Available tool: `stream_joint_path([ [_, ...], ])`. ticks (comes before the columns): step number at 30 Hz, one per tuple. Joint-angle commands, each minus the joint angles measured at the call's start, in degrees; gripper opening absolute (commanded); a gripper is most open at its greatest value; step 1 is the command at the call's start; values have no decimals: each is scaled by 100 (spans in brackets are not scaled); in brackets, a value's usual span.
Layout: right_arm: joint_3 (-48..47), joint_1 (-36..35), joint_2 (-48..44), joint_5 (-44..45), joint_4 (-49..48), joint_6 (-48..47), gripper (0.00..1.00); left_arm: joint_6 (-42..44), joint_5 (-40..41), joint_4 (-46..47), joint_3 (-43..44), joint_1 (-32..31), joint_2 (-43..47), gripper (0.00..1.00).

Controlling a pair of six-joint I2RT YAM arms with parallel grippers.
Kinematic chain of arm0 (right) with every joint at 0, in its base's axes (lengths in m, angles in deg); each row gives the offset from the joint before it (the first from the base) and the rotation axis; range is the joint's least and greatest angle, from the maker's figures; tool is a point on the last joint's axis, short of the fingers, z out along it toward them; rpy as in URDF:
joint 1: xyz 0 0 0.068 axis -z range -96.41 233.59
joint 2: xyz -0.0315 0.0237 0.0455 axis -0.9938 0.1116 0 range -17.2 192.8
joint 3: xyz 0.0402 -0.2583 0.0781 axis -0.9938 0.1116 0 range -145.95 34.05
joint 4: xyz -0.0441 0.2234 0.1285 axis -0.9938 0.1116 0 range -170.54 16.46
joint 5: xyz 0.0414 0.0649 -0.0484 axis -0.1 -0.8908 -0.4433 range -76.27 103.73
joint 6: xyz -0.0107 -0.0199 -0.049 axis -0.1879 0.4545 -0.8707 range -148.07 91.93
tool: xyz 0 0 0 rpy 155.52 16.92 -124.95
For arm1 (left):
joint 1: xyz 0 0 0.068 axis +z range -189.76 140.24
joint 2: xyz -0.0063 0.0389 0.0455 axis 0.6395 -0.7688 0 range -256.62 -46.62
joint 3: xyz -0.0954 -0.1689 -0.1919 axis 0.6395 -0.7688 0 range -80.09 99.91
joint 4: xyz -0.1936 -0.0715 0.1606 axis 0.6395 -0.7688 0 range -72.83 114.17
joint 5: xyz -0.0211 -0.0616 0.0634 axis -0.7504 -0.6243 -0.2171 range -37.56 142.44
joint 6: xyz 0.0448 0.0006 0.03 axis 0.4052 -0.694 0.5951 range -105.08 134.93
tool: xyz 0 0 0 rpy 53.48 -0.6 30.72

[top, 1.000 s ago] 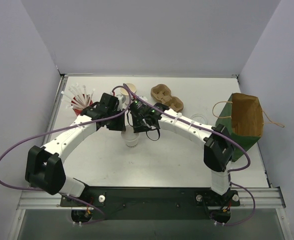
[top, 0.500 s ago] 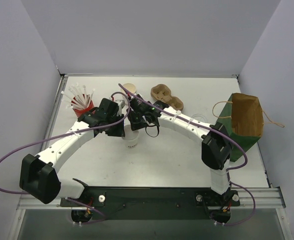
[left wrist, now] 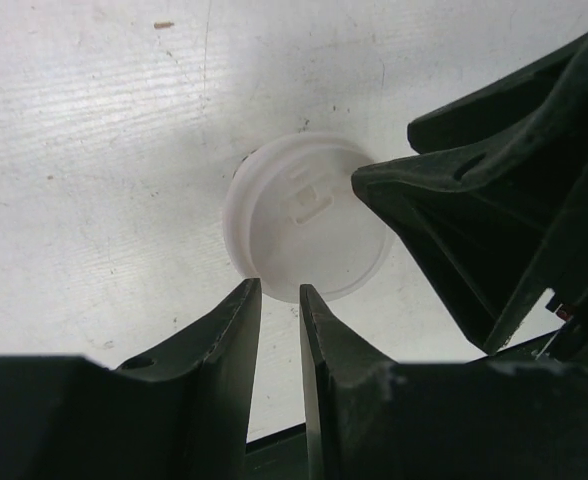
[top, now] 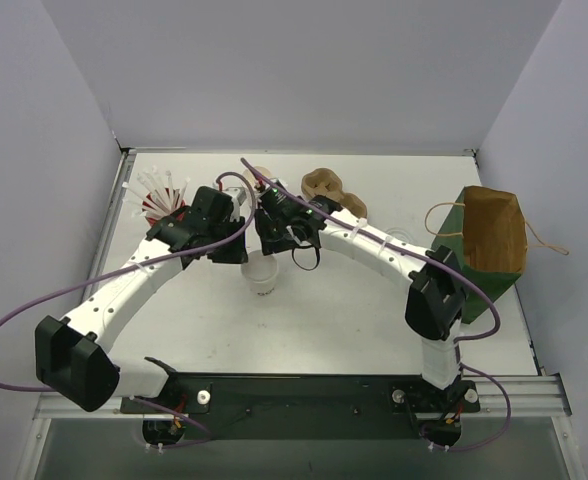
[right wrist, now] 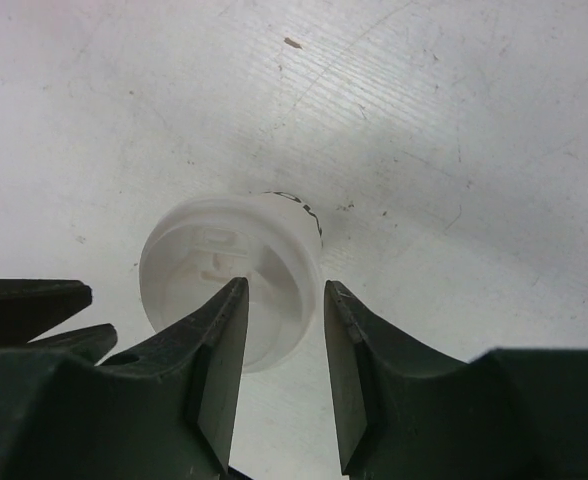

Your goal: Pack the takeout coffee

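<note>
We see one takeout coffee [top: 262, 274] on the table [top: 344, 330], a little toward 9 o'clock from the middle. It is a small white cup with a round white lid. It stands straight up. Its long way runs up and down, with the lid on top and the small bottom on the table.

Two grippers hang right over it. The left gripper [left wrist: 279, 292] comes in from 10 o'clock of the cup. Its two jaws are a tiny bit apart. Only bare table shows in the slit, so it holds nothing. The right gripper [right wrist: 284, 288] comes in from 12 o'clock. Its jaws are a bit wider apart, the lid shows through the gap, and they hold nothing either. We cannot tell if any fingertip touches the lid.

At 3 o'clock, one green and brown paper bag [top: 489, 240] stands open at the table's edge, well apart from the coffee.

Farther back we count one red cup [top: 157, 207] full of white straws at 10 o'clock, one open white cup [top: 264, 176] with a tan inside at 12 o'clock, and one brown cardboard cup holder [top: 334, 192] at 1 o'clock.
</note>
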Motion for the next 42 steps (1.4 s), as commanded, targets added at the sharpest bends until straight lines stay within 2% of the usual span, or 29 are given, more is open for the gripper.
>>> stream_joint_path([
  [1, -115, 122, -498, 389, 562, 650, 32, 213, 85, -88, 462, 89, -96, 33],
  [7, 316, 52, -736, 398, 589, 1065, 30, 327, -64, -62, 542, 107, -386, 33],
  [11, 369, 16, -736, 398, 580, 1126, 26, 362, -64, -53, 612, 107, -457, 33],
  [17, 316, -54, -745, 389, 589, 1144, 25, 406, 6, -97, 691, 107, -483, 33],
  [30, 492, -159, 37, 170, 475, 1214, 21, 213, -82, 667, -644, 107, -712, 32],
  [42, 387, -125, -199, 319, 474, 1144, 21, 248, -64, 545, -373, 107, -571, 32],
])
